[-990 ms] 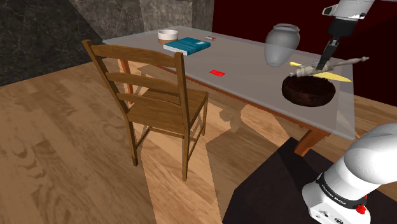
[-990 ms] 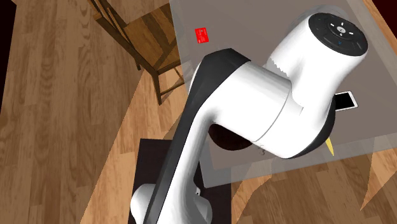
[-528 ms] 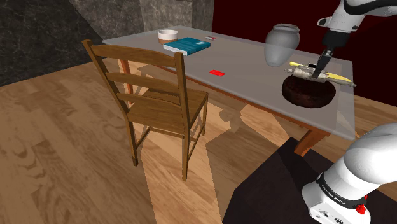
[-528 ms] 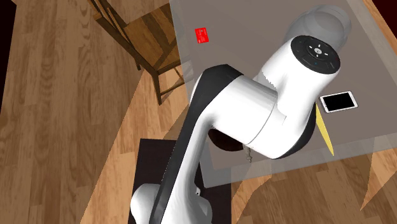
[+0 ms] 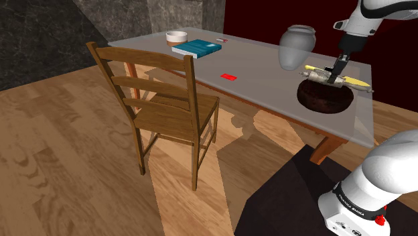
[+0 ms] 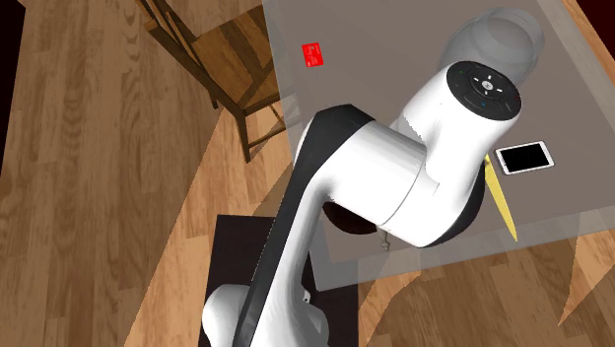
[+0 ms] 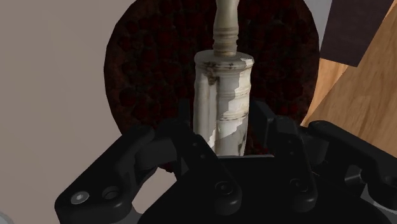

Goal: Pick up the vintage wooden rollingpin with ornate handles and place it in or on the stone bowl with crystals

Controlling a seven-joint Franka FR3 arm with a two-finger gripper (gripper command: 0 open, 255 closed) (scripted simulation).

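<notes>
Shoulder view: the gripper (image 5: 333, 72) hangs over the far rim of the dark bowl (image 5: 325, 98), its fingers pinching the pale rolling pin (image 5: 341, 80) near mid-length. The pin lies nearly level, its long axis running across the view with the right-hand end a touch lower. Whether it touches the bowl cannot be told. A grey vase (image 5: 297, 47) stands near the gripper on the view's left, and a yellow strip (image 5: 360, 83) lies just behind the pin. Under the gripper, the table (image 5: 261, 67) ends shortly past the bowl. Bare top opens leftward toward a red card (image 5: 229, 76).

Second exterior view: the white arm (image 6: 394, 187) looms over the table's near edge. A white phone (image 6: 524, 157) and the yellow strip (image 6: 503, 202) lie just beside it.

Wrist view: both fingers (image 7: 266, 121) clasp the pin's barrel (image 7: 224, 95). Its turned handle (image 7: 226, 25) points straight away from the gripper, across the bowl (image 7: 146, 70). One side of the bowl is bare table. On the other side comes the table edge, then wood floor (image 7: 362, 89).
</notes>
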